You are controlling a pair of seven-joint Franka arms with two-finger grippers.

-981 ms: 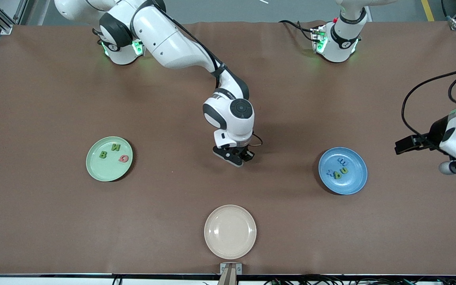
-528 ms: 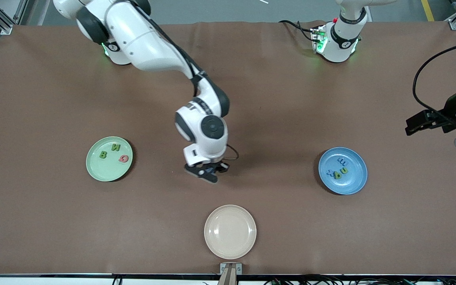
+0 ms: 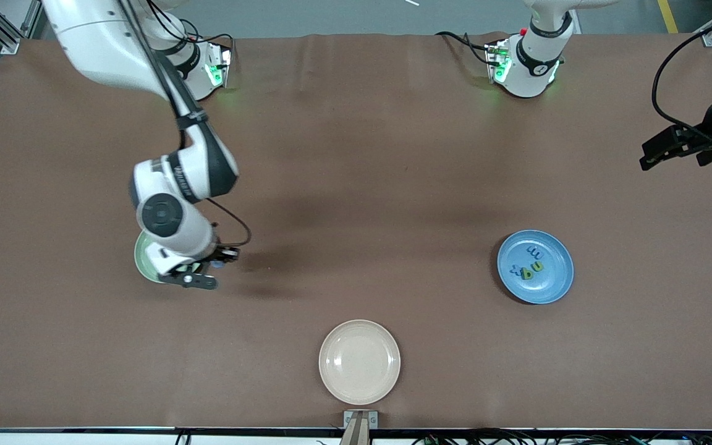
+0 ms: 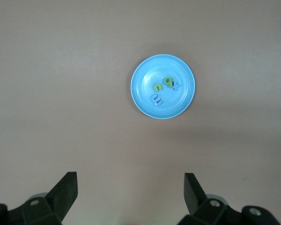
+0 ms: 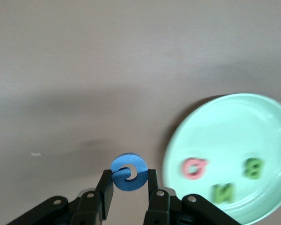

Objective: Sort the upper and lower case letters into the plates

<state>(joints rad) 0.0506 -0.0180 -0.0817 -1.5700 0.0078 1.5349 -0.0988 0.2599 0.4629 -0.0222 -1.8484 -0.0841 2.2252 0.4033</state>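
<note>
Right gripper (image 5: pixel 129 187) pinched on a round blue letter piece (image 5: pixel 129 172), held in the air over the brown table (image 3: pixel 356 154) just beside the mint green plate (image 5: pixel 234 117); from the front camera the right arm's wrist hides most of that plate, only its rim (image 3: pixel 139 262) showing; in it lie a red letter (image 5: pixel 194 168) and two green ones, a B (image 5: pixel 253 168) and an N (image 5: pixel 223 192) (blurred in the right wrist view, still legible); left gripper (image 4: pixel 131 190) waits high at the left arm's end of the table, fingers spread wide, holding nothing; blue plate (image 3: pixel 535 266) sits toward that same end, carrying four small letters, two blue and two green, clustered near its middle (image 4: pixel 165 89); cream-beige plate (image 3: pixel 360 361) lies nearest the front camera, between the other two.
</note>
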